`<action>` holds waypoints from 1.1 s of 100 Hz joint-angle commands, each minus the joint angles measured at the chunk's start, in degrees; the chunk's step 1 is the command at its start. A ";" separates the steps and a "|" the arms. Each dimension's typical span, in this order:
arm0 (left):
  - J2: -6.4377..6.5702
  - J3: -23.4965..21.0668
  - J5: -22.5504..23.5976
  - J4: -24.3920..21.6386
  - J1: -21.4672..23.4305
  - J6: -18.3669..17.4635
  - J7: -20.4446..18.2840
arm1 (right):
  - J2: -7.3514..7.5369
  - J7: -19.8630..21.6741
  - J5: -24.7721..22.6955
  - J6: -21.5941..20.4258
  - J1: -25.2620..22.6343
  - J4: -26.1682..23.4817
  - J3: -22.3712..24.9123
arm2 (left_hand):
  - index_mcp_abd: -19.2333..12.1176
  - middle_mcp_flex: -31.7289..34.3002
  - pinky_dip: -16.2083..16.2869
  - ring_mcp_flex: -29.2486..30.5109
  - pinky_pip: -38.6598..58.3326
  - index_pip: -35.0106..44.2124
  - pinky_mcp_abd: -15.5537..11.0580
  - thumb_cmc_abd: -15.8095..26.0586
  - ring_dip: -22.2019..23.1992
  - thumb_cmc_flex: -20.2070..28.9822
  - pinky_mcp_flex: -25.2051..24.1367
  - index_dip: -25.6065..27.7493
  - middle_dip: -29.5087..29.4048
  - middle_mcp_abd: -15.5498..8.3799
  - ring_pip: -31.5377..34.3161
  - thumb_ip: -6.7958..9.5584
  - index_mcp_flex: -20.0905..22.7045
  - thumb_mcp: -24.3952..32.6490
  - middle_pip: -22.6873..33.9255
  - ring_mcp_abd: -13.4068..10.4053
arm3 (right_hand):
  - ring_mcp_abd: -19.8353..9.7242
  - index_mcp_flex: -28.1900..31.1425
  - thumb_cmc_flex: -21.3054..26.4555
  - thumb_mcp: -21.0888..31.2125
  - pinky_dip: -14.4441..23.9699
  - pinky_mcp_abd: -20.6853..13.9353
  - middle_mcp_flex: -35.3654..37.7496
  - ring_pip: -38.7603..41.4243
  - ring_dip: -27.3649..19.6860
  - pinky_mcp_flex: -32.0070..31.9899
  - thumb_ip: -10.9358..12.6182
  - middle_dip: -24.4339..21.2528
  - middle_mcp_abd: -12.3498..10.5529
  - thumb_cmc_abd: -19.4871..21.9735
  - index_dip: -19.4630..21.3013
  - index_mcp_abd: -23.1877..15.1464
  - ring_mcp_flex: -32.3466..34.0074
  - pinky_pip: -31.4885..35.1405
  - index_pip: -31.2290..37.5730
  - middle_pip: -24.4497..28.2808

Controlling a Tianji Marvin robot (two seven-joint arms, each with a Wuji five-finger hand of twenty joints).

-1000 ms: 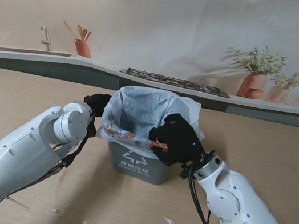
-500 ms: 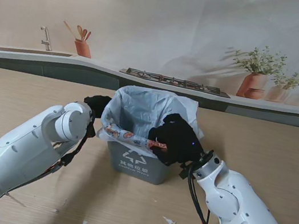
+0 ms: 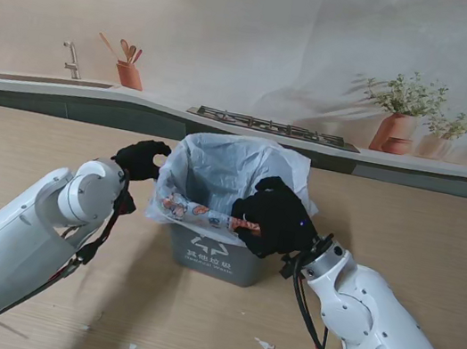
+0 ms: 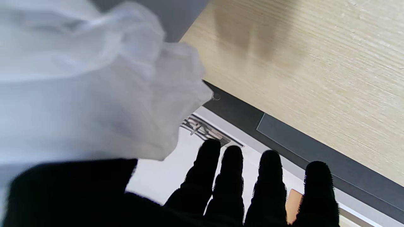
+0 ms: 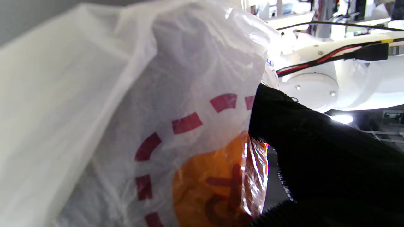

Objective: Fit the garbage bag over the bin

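Upright bin, garbage bag mouth upward; right hand pinching bag, left hand fingers spread

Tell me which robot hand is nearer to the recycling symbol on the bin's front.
Right. The right robot hand sits at the rim just over the recycling symbol; the left robot hand is off the bin's far-left corner.

A wooden table fronts a kitchen backdrop with sink, hob and potted plants.
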 commanded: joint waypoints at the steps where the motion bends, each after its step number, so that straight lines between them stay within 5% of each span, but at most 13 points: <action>1: 0.49 -0.85 -0.62 -1.50 1.17 -0.64 -0.25 | -0.28 0.87 -0.27 0.35 -0.70 0.19 -0.12 | 1.55 -2.28 1.63 -2.03 -3.35 -3.75 -1.20 -1.61 -1.94 -2.43 -0.64 -2.02 -3.93 1.91 -4.83 1.74 -3.73 -2.84 -6.12 -1.11 | -1.38 -0.27 2.34 3.32 -0.78 0.23 -1.08 1.04 0.70 -1.25 0.17 -0.55 -0.82 1.42 -1.04 -6.31 -1.34 2.09 1.01 1.93; 25: 0.24 -7.76 -0.85 -7.92 7.44 -5.99 3.97 | -0.14 0.66 -0.97 0.35 -0.92 0.04 0.20 | 0.08 -3.56 2.34 -3.81 -10.16 -6.91 -1.82 -1.24 -2.21 -3.31 -1.16 -4.12 -7.90 3.70 -12.66 1.94 -6.03 -6.93 -12.44 -1.69 | -0.18 -7.33 -2.95 -2.31 -1.15 0.17 -8.71 -2.57 -0.14 -2.76 -0.17 -4.21 -1.40 3.68 -5.43 -4.10 -5.78 1.18 -1.72 -3.19; 30: 0.18 -8.99 -1.15 -9.37 8.78 -7.37 4.68 | -0.10 0.62 -1.13 0.27 -1.13 -0.11 0.50 | -0.22 -3.33 2.45 -3.74 -10.58 -6.70 -1.84 -1.09 -2.03 -3.25 -1.19 -4.04 -7.72 3.44 -12.66 1.96 -5.82 -7.02 -12.06 -1.80 | 0.43 -9.57 -6.36 -4.84 -1.45 0.01 -13.78 -4.18 0.10 -3.89 1.85 -4.36 -0.99 7.42 -4.25 -2.29 -8.87 0.64 -5.69 -5.39; 37: 0.24 -10.61 -1.06 -11.43 10.72 -9.70 5.31 | -0.12 0.94 -0.84 0.18 -1.59 -0.49 1.06 | -1.49 -3.11 2.61 -3.64 -11.23 -6.15 -1.72 -0.60 -1.81 -3.53 -1.02 -3.78 -7.31 2.91 -12.60 1.93 -5.51 -7.43 -11.31 -1.83 | 1.01 -14.27 -10.72 -7.67 -2.15 -0.52 -22.70 -7.23 0.21 -6.45 10.49 -7.60 -0.01 11.70 3.78 -0.05 -15.08 -0.66 -12.92 -7.35; 68: 0.83 -15.76 1.17 -20.69 20.04 -20.41 6.88 | -0.61 2.12 2.13 -0.88 -3.50 -2.23 3.87 | -3.52 -2.52 4.60 -2.99 -18.56 -3.63 -0.31 0.59 -1.79 -3.83 2.68 -2.51 -5.63 1.51 -11.18 2.24 -4.91 -9.00 -8.60 -1.75 | -0.04 -42.15 -16.51 -25.05 -0.71 -1.44 -55.12 -23.84 -6.74 -12.86 13.05 -13.91 0.66 20.12 1.66 4.33 -36.38 -16.13 -18.83 -15.50; 78: 0.90 -17.12 1.88 -23.44 22.82 -23.60 7.65 | -1.14 2.94 5.21 -1.79 -3.27 -2.41 4.28 | -4.03 -2.57 4.99 -2.95 -18.85 -3.59 -0.32 0.93 -1.90 -4.16 2.68 -2.47 -5.61 1.25 -11.12 2.22 -5.05 -9.27 -8.59 -1.74 | -0.75 -45.45 -18.82 -29.13 1.80 -1.96 -55.14 -29.58 -9.90 -13.91 13.70 -19.99 1.44 23.61 -2.95 4.84 -41.41 -23.89 -25.35 -29.83; 87: 0.86 -18.30 2.54 -25.86 25.41 -26.61 8.83 | -1.61 2.90 7.05 -2.36 -3.38 -3.42 4.91 | -4.30 -2.31 5.38 -2.68 -19.00 -3.37 -0.06 1.13 -1.88 -4.16 3.13 -2.36 -5.42 1.39 -10.74 2.26 -4.90 -9.54 -8.22 -1.53 | -1.23 -45.75 -18.86 -32.63 5.28 -2.21 -54.93 -31.68 -11.11 -12.99 14.21 -22.22 1.60 26.78 -3.52 4.69 -43.53 -29.11 -31.36 -36.94; 95: 0.96 -19.66 4.19 -27.66 27.63 -29.45 9.55 | -2.15 2.39 9.15 -2.66 -4.28 -5.19 5.96 | -4.23 -2.16 5.84 -2.62 -19.43 -3.24 0.02 1.63 -1.80 -4.55 3.73 -2.28 -4.68 0.93 -9.90 2.34 -5.04 -10.26 -6.94 -1.50 | -1.77 -45.64 -18.34 -34.86 10.00 -2.41 -55.02 -32.15 -11.43 -11.87 14.86 -22.14 1.53 28.11 0.09 4.74 -44.10 -33.71 -33.85 -38.17; 110: 0.76 -21.90 5.81 -30.01 31.98 -32.83 11.83 | -2.88 3.77 15.45 -0.88 -8.83 -10.04 9.36 | -2.57 -1.69 6.90 -1.84 -19.35 -3.43 0.50 1.92 -1.30 -4.67 5.80 -2.37 -2.93 0.80 -7.19 2.62 -5.17 -11.32 -3.93 -1.21 | -1.85 -45.34 -17.92 -35.67 11.33 -2.47 -54.99 -32.29 -11.50 -10.33 14.83 -20.93 2.13 28.80 1.40 6.79 -42.57 -34.32 -31.08 -35.29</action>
